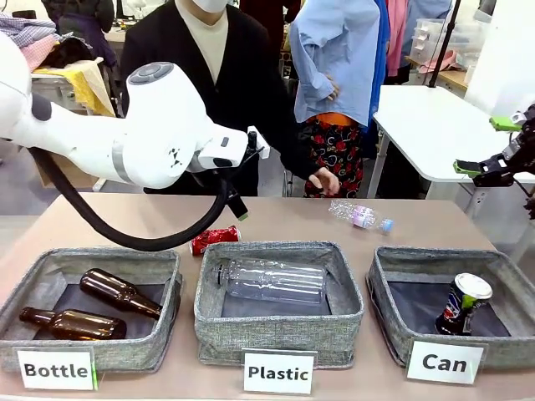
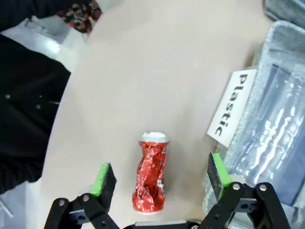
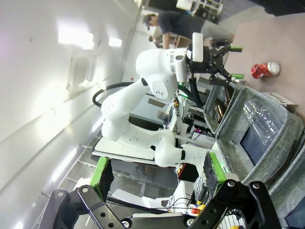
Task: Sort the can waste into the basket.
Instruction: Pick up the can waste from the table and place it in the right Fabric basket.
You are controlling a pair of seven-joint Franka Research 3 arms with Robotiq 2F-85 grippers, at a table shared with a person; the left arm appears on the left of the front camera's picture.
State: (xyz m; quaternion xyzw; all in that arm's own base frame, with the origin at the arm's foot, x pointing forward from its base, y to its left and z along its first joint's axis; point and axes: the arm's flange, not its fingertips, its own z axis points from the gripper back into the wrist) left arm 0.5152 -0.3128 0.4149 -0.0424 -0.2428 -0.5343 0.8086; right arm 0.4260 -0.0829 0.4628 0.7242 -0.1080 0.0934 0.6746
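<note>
1. red crushed can lies on the desk near the plastic bin, below my left end effector's wide-spread fingers, touching neither.
2. dark can stands in the can basket.
3. my right end effector is spread wide, holding nothing.

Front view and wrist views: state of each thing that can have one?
left tool: open, above the red can
right tool: open, empty
red can: crushed, lying on the table, ungripped
dark can: top up, inside the Can basket
large clear bottle: lying in the Plastic bin
small clear bottle: lying on the table
brown bottles: both lying in the Bottle bin
</note>
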